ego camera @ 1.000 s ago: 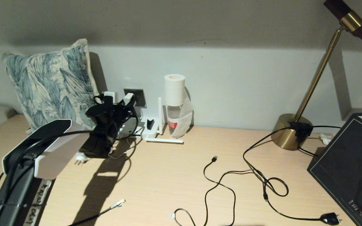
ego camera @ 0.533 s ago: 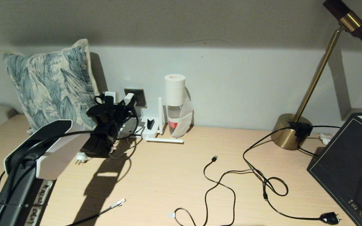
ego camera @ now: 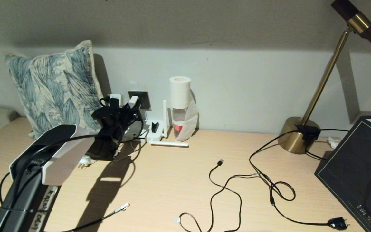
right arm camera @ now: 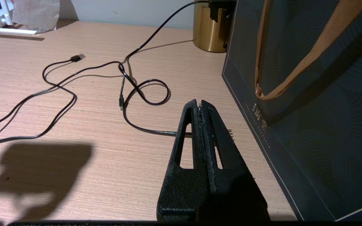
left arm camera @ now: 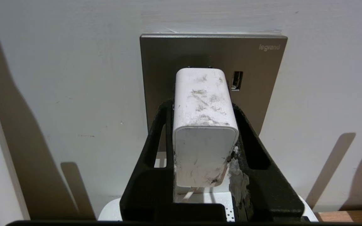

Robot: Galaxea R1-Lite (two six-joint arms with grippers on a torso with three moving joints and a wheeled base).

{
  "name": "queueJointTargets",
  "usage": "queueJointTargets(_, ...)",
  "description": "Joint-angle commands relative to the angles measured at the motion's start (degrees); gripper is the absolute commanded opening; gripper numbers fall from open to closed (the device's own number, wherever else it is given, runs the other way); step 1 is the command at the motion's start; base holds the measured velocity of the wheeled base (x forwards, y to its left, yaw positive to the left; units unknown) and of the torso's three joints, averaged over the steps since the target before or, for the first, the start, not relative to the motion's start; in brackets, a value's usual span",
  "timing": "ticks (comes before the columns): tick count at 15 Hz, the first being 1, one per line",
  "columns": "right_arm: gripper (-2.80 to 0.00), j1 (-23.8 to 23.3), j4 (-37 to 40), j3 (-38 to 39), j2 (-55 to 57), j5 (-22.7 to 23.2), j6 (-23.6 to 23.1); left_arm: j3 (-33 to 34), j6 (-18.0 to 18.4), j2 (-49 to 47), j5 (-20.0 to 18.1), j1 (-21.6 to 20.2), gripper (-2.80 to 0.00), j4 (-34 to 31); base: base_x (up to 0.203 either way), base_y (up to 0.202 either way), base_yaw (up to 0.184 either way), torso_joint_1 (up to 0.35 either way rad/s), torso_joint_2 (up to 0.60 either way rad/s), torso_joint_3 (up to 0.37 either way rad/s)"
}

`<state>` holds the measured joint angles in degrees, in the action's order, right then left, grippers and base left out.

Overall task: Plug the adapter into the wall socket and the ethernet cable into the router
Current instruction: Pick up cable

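My left gripper (left arm camera: 201,105) is shut on the white adapter (left arm camera: 203,125), one black finger on each side of it. The adapter's far end meets the grey wall socket (left arm camera: 262,72), and its prongs are hidden. In the head view the adapter (ego camera: 133,101) sits at the socket (ego camera: 144,99), above the white router (ego camera: 158,136). The ethernet cable (ego camera: 101,220) lies on the desk near the front, its clear connector (ego camera: 121,207) free. My right gripper (right arm camera: 199,103) is shut and empty, low over the desk beside a dark bag.
A leaf-print pillow (ego camera: 53,87) leans on the wall left of the socket, and a bottle (ego camera: 179,106) stands right of the router. A travel plug (ego camera: 84,162), a thin USB cable (ego camera: 219,162), a black cord with plug (ego camera: 338,223), a brass lamp base (ego camera: 296,135) and a dark bag (ego camera: 356,167) occupy the desk.
My left arm has moved forward and a little right, bringing the adapter up against the socket plate. The ethernet cable has shifted a little; the other cables on the desk have not moved.
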<state>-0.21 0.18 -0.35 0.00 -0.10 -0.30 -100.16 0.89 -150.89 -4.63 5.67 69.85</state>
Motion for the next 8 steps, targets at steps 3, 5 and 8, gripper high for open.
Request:
queueJointTargets(3, -2.80, -0.05, -0.01, 0.00, 0.00, 0.01, -0.05, -3.28, 0.08, -1.33, 1.17, 0.37, -2.80, -0.77, 0.000, 0.000, 0.000, 0.000, 0.00, 0.000)
queueJointTargets(5, -2.80, 0.03, -0.01, 0.00, 0.00, 0.01, -0.05, -3.38, 0.08, -1.33, 1.29, 0.84, -2.80, -0.99, 0.000, 0.000, 0.000, 0.000, 0.00, 0.000)
queueJointTargets(8, -2.80, 0.03, -0.01, 0.00, 0.00, 0.01, -0.13, -3.46, 0.08, -1.32, 1.68, 1.38, -2.80, -1.03, 0.000, 0.000, 0.000, 0.000, 0.00, 0.000)
